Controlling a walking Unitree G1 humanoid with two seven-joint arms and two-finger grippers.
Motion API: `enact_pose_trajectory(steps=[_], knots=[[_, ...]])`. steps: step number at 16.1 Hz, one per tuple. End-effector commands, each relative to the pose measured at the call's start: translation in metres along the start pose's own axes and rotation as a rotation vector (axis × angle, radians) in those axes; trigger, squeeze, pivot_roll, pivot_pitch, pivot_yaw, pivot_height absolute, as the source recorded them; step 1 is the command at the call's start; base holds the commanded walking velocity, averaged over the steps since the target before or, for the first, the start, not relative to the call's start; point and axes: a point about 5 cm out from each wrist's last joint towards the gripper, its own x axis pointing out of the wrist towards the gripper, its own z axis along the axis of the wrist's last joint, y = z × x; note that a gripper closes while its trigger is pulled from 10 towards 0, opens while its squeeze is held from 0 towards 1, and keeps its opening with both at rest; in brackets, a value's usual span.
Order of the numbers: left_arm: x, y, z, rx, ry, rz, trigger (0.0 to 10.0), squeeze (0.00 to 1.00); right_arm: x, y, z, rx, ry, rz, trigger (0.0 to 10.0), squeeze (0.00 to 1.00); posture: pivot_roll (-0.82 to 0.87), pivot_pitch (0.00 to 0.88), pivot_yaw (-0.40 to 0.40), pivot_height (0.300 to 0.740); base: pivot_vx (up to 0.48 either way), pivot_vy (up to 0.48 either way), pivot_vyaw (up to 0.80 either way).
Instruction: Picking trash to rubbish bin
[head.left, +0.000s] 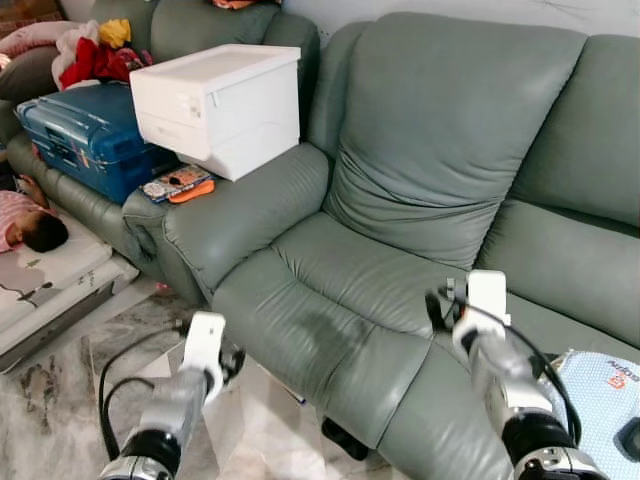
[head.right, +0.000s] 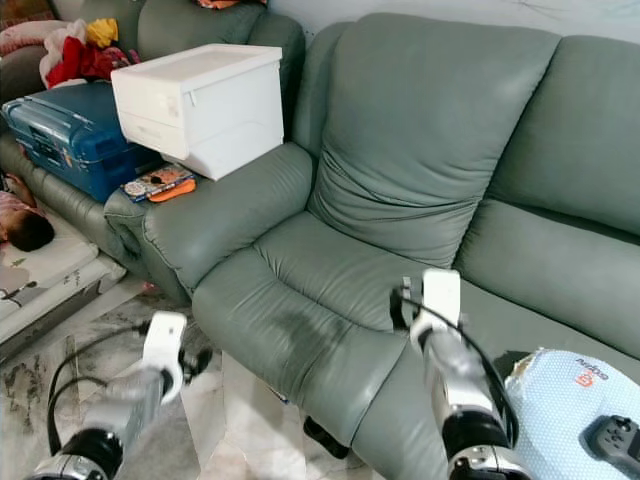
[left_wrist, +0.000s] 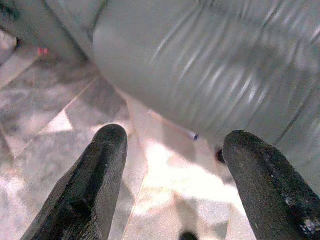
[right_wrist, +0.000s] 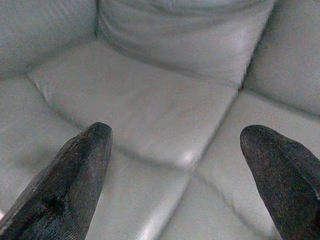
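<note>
Green sofa (head.left: 400, 270) carries a white box (head.left: 218, 105) and blue suitcase (head.left: 85, 135)

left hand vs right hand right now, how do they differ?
The left hand is low, over the marble floor beside the sofa front; the right hand is higher, over the sofa seat. Both hands are open and hold nothing.

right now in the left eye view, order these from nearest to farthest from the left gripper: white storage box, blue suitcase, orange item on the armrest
1. The orange item, on the sofa armrest, up and ahead of the left gripper.
2. The white storage box, on the armrest behind it.
3. The blue suitcase, farther left on the next seat.
</note>
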Motion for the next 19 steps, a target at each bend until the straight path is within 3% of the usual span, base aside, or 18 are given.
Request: enact_pose_trajectory(steps=[1,4,7,9,14,15,17,19], knots=[[-0.003,0.011,-0.01,0.009,0.028,0.042,10.0,0.0,0.001,0.001,-0.006,0.015,0.03,-0.002,10.0,0.0,-0.01,0.0,0.04,0.74,0.0,0.0,0.0],[-0.008,0.02,-0.035,-0.012,0.105,0.092,10.0,0.0,-0.009,-0.004,-0.051,0.036,0.211,-0.024,10.0,0.0,0.0,0.0,0.034,0.74,0.0,0.0,0.0],[-0.012,0.022,-0.049,0.015,0.16,0.09,10.0,0.0,-0.017,-0.001,-0.071,0.019,0.289,0.017,10.0,0.0,0.0,0.0,0.032,0.74,0.0,0.0,0.0],[-0.022,0.025,-0.078,0.084,0.274,0.081,10.0,0.0,-0.031,-0.005,-0.099,0.055,0.397,0.005,10.0,0.0,0.0,0.0,0.025,0.74,0.0,0.0,0.0],[-0.028,0.021,-0.097,0.089,0.326,0.096,10.0,0.0,-0.044,-0.006,-0.121,0.125,0.482,0.015,10.0,0.0,-0.01,0.0,0.021,0.74,0.0,0.0,0.0],[-0.025,0.018,-0.091,0.057,0.296,0.11,10.0,0.0,-0.047,-0.007,-0.127,0.084,0.506,0.025,10.0,0.0,-0.01,0.0,0.021,0.74,0.0,0.0,0.0],[-0.023,0.015,-0.09,0.023,0.287,0.104,10.0,0.0,-0.05,-0.01,-0.131,0.088,0.52,0.009,10.0,0.0,0.0,0.0,0.022,0.74,0.0,0.0,0.0],[-0.024,0.014,-0.092,-0.072,0.295,0.136,10.0,0.0,-0.051,-0.01,-0.132,0.111,0.52,-0.004,10.0,0.0,-0.01,0.0,0.03,0.74,0.0,0.0,0.0]])
